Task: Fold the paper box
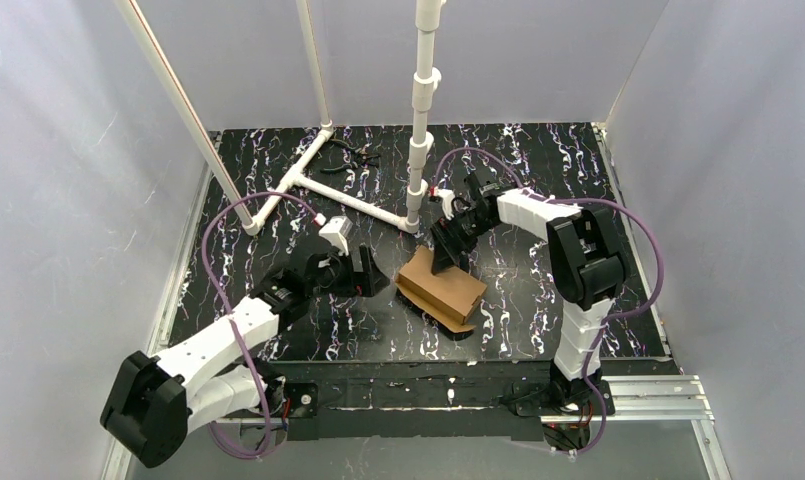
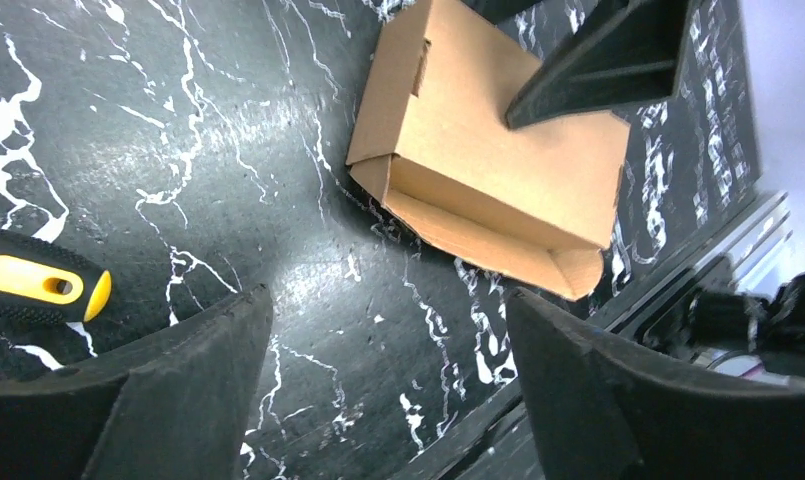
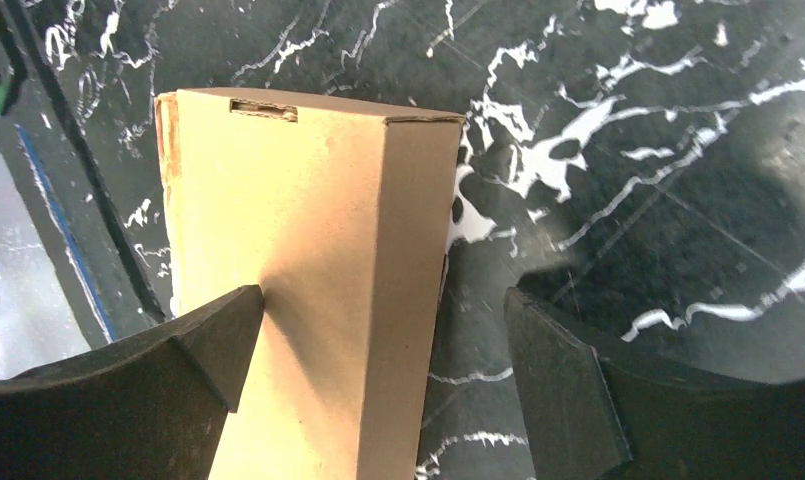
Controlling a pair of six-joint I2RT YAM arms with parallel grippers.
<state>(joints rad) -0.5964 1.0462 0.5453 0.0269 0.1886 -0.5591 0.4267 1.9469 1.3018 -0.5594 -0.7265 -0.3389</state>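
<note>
Box (image 1: 441, 288) sits folded up near the middle of the desk (image 1: 538, 170), turned at an angle, with one flap jutting out low along its near side. Left fingers (image 1: 368, 272) stand apart just left of it over bare desk, holding nothing. Right fingers (image 1: 446, 255) are apart too, at the box's far end, one over the top panel and the other past its side, not clamped. A white pipe frame (image 1: 308, 185) lies far left.
</note>
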